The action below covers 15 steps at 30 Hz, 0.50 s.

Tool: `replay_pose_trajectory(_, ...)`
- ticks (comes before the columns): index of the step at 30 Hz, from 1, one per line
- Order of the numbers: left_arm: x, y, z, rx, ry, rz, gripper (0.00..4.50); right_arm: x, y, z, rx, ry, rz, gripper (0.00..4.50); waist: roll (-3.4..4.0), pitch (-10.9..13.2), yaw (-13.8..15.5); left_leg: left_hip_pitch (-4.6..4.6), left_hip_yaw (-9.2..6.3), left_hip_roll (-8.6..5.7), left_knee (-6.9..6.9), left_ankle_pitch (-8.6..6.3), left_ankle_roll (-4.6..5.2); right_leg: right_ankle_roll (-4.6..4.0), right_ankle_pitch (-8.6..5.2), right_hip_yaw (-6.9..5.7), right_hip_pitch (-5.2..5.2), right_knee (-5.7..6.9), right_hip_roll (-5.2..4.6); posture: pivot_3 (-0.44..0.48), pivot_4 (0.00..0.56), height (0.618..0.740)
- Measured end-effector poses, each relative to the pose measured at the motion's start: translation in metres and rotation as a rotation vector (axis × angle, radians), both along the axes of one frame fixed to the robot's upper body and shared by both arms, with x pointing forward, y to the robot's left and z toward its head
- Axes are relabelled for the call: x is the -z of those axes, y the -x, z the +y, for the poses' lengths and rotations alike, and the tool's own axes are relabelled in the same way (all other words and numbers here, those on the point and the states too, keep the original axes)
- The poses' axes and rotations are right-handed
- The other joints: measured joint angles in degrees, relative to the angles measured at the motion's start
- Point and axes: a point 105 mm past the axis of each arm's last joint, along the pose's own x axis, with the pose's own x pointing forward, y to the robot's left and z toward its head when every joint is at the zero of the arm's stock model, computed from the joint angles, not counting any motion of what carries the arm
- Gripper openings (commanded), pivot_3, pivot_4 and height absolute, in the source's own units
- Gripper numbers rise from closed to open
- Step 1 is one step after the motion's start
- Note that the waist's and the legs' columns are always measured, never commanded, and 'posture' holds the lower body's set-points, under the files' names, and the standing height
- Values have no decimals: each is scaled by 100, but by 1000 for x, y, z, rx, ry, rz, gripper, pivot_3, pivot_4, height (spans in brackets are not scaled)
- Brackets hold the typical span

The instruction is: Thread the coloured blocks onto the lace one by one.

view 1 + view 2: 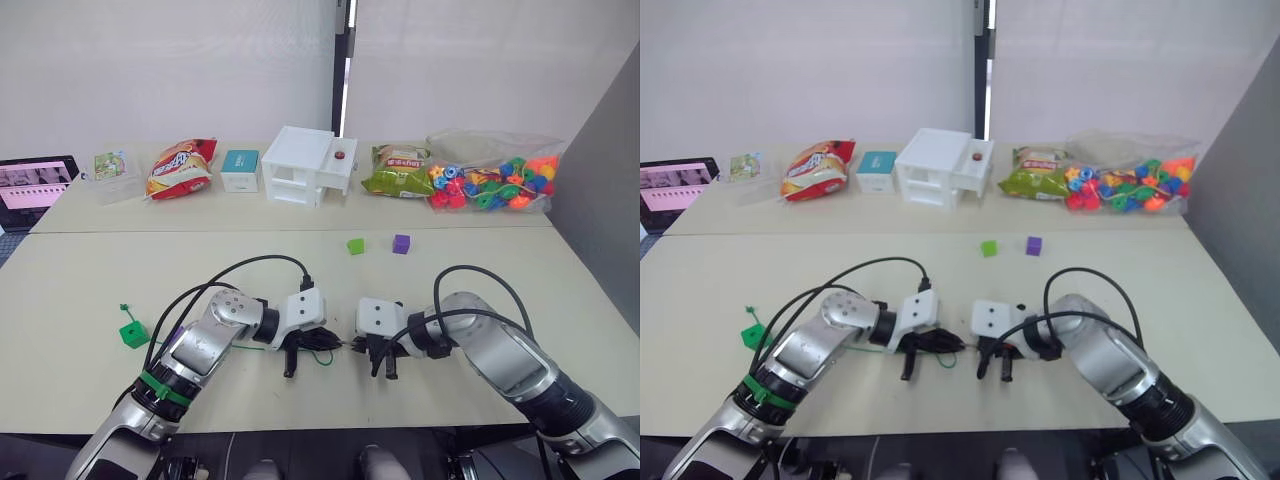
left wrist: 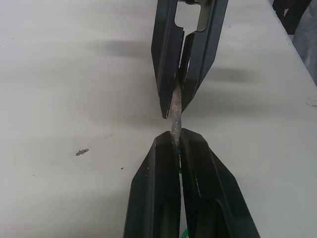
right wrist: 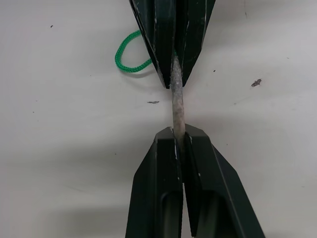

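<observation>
Over the matte table [image 1: 90, 290], both tools (black, tapered) clench the lace's [image 3: 130, 62] stiff tip.

Lace [image 3: 130, 60] green (tip pale grey); blocks: lt green [image 1: 356, 246], purple [image 1: 401, 244], dk green [image 1: 134, 334].

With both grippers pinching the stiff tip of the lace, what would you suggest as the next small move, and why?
Probably open the right gripper and let the left gripper keep the lace. Both are shut on the same pale tip with no block on it, so one must let go. The light green block and purple block lie farther out on the table.
</observation>
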Motion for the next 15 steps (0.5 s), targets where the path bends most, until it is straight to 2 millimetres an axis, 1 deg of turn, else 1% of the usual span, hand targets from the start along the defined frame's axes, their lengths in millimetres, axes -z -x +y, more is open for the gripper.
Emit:
replay_pose_trajectory(3,-2,-1,4,-2,-8,-4,0,0,5,1,10,-29,0,1950,0,0,1,-1,-1,0,0,0,0,0,0,0,0,0,0,0,150,740)
replay_pose_trajectory(4,-2,-1,7,-7,-16,-7,0,0,6,0,39,-54,8,2288,0,0,2,-2,-1,0,0,0,0,0,0,0,0,0,0,0,150,740)
replay_pose_trajectory(5,-3,-2,11,-13,-24,-9,0,-2,6,-3,78,-84,6,2695,0,0,5,-2,-2,0,0,0,0,0,0,0,0,0,0,0,150,740)
replay_pose_trajectory(7,-5,-3,17,-26,-40,-12,0,-7,4,-9,166,-142,-3,3357,0,0,9,-2,-2,0,0,0,0,0,0,0,-1,1,0,0,150,740)
replay_pose_trajectory(8,-6,-2,20,-28,-45,-13,0,-11,3,-12,229,-189,-8,3792,0,0,11,-2,-3,0,-1,0,0,0,0,0,0,1,0,0,150,740)
replay_pose_trajectory(9,-6,-1,23,-33,-47,-11,0,-12,2,-16,276,-211,-10,4008,0,0,6,-1,-1,-1,-1,0,0,0,0,1,0,0,0,0,150,740)
replay_pose_trajectory(10,-6,-1,24,-34,-46,-11,0,-13,1,-19,312,-229,-10,4008,0,0,9,-2,-2,-1,-1,0,0,0,0,1,0,0,0,0,150,740)
replay_pose_trajectory(13,-6,3,29,-42,-47,8,0,-15,-4,-29,513,-359,-22,4008,-1,-1,6,-1,-4,0,-4,0,0,0,0,0,-3,3,1,0,150,740)
replay_pose_trajectory(15,-8,4,34,-54,-53,12,0,-13,-11,-35,695,-449,-48,4008,-1,-2,-4,0,-3,0,-4,0,-1,0,0,2,-2,4,1,0,150,740)
